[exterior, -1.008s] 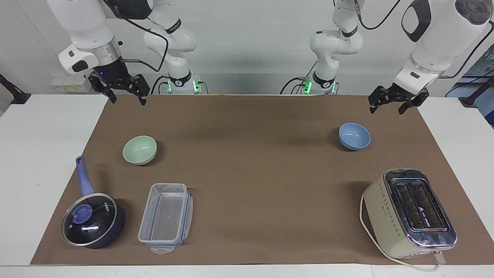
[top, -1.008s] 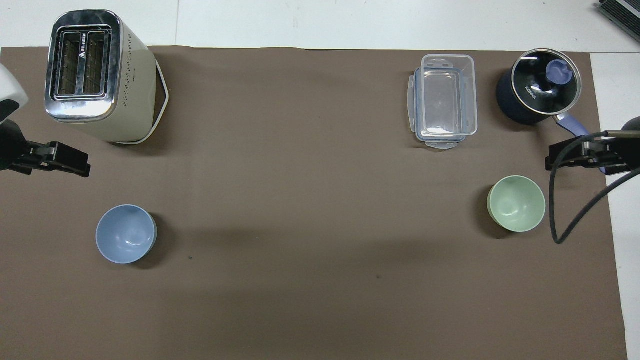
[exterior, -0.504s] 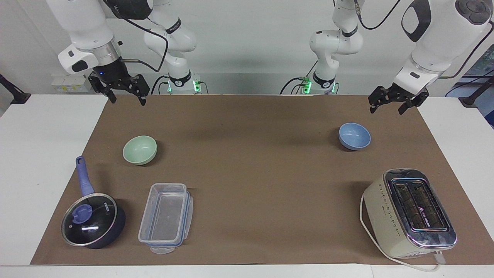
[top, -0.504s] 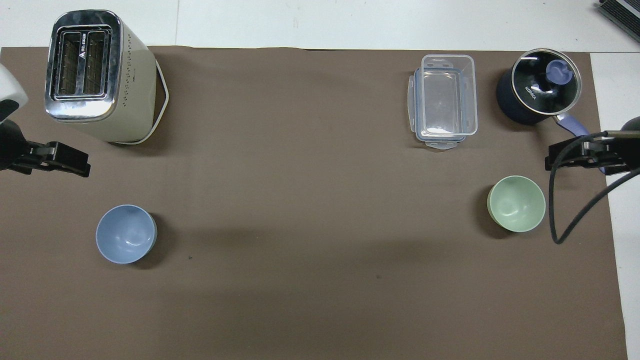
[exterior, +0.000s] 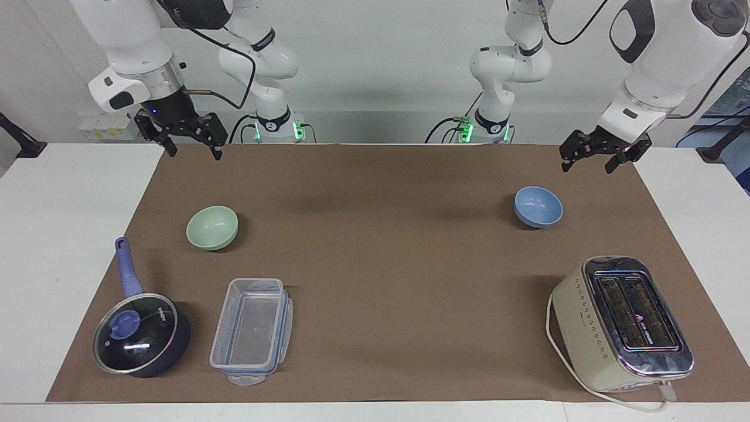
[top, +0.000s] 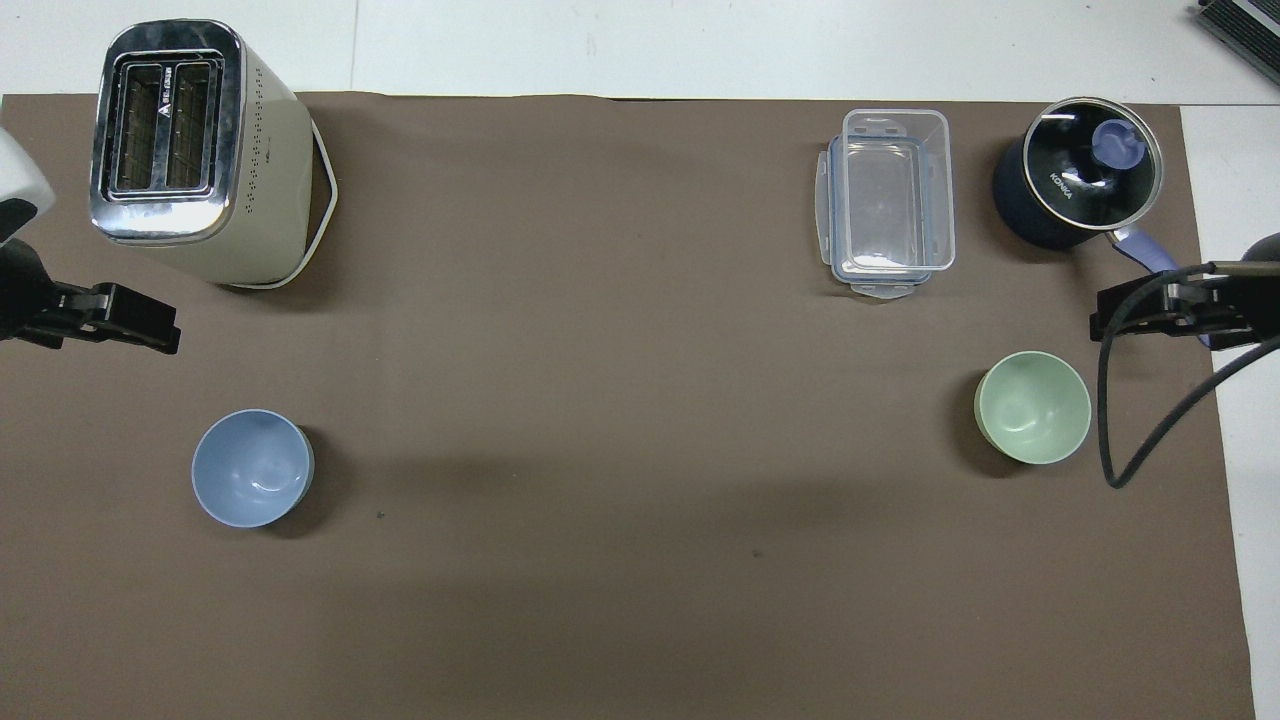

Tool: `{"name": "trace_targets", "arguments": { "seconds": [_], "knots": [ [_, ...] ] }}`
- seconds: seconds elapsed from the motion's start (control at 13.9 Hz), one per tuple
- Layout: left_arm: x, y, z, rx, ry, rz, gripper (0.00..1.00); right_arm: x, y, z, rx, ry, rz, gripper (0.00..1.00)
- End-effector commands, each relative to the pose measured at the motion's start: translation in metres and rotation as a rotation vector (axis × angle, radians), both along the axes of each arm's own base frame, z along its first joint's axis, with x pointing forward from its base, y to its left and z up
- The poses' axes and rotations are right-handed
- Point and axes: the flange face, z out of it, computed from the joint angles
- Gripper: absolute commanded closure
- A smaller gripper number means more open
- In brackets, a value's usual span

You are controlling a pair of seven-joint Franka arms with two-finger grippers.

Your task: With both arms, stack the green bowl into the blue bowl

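Note:
The pale green bowl sits upright and empty on the brown mat toward the right arm's end of the table. The blue bowl sits upright and empty toward the left arm's end. My right gripper hangs open in the air over the mat's side edge, well clear of the green bowl. My left gripper hangs open, raised over the mat's edge, apart from the blue bowl. Neither holds anything.
A dark lidded pan with a blue handle and a clear plastic container lie farther from the robots than the green bowl. A cream toaster with a cord stands farther out than the blue bowl.

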Motion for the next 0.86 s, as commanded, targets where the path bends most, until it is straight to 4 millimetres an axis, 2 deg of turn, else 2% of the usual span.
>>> {"name": "trace_targets", "arguments": {
  "seconds": [0.0,0.36,0.79],
  "knots": [
    [0.0,0.002,0.007,0.001,-0.011,-0.002,0.0,0.004,0.0,0.003,0.022,-0.012,-0.007,0.0],
    [-0.002,-0.005,0.007,-0.006,-0.017,-0.02,0.0,0.004,0.0,0.003,0.022,-0.012,-0.007,0.0],
    [-0.014,0.007,-0.019,-0.018,-0.055,-0.056,0.0,0.004,-0.001,0.003,0.022,-0.012,-0.009,0.0]
  ]
}}
